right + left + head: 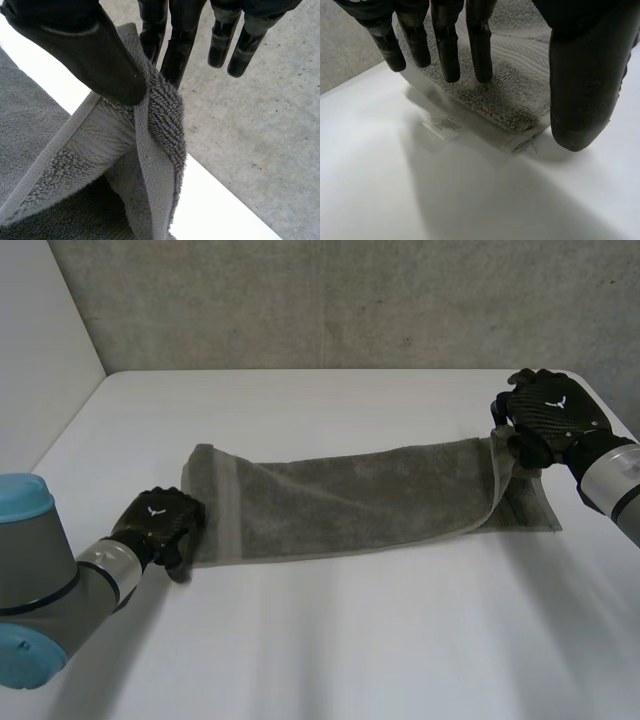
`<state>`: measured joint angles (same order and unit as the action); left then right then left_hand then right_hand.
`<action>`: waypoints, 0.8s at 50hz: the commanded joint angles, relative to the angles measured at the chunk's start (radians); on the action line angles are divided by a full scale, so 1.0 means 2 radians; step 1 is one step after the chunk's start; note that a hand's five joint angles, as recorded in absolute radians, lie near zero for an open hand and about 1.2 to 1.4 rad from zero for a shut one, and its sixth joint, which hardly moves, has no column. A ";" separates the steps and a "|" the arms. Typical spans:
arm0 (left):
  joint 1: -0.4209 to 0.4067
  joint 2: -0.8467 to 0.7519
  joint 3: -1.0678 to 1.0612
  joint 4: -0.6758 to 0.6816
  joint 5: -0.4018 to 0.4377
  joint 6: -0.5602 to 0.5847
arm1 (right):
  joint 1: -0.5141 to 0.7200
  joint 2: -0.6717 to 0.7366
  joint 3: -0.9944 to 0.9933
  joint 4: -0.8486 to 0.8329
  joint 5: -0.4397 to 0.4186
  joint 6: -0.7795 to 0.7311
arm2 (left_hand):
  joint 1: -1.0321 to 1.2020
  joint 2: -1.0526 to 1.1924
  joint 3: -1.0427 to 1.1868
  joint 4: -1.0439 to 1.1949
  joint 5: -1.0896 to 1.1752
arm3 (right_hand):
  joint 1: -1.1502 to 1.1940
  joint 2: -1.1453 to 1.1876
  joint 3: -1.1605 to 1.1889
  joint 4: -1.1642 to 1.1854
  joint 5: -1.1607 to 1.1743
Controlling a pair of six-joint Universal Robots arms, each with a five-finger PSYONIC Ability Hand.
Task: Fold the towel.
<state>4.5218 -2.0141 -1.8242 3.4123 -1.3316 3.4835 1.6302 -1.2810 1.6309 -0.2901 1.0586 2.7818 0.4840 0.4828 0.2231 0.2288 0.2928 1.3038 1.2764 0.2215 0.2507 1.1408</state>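
On your right hand (548, 415), the fingers (182, 35) and thumb (100, 55) are closed in a pinch on the hemmed edge of the dark grey terry towel (350, 500), at its far right corner, and that corner is raised off the white worktop (350, 660). From the pinch the cloth hangs down and doubles over itself, so the right end already lies partly turned back on the layer beneath. Follow it outward and the rest of the towel lies flat as a long strip, its long axis running side to side across the worktop, away from your right hand towards your left. At the other end, your left hand (160, 522) sits at the near left corner. Its fingers (447, 45) are straight and held apart from the thumb (585, 90), poised over the corner and gripping nothing; whether the tips touch the pile, you cannot tell. A small white label (442, 126) lies just beside the towel's edge there, beyond the fingertips. The fold most likely turns on that long axis: the held corner should travel along it towards your left hand, which is the nearer one to the landing end. Only one right-end corner is pinched, so expect the near right corner to lag or drag.
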 commanded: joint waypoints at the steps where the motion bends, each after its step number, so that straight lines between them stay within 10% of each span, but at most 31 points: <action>1: 0.002 -0.012 0.011 0.004 -0.005 0.000 | 0.004 0.002 0.001 -0.001 0.000 -0.003 | 0.011 0.012 -0.024 -0.027 0.020 | 0.046 0.060 -0.023 -0.038 0.040; 32: -0.001 -0.035 0.032 0.003 -0.005 0.001 | 0.009 0.003 0.007 -0.001 0.000 -0.016 | 0.101 0.102 -0.024 -0.027 0.109 | 0.046 0.060 -0.023 -0.038 0.040; 40: -0.007 -0.046 0.043 -0.001 -0.005 0.001 | 0.009 0.003 0.008 -0.001 0.000 -0.016 | 0.456 0.457 -0.024 -0.027 0.464 | 0.046 0.060 -0.023 -0.038 0.040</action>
<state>4.5142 -2.0950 -1.7516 3.4170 -1.3401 3.4852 1.6490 -1.2747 1.6455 -0.2915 1.0584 2.7505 1.2231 1.2344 0.2231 0.2288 1.0388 1.3031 1.2766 0.2215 0.2507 1.1408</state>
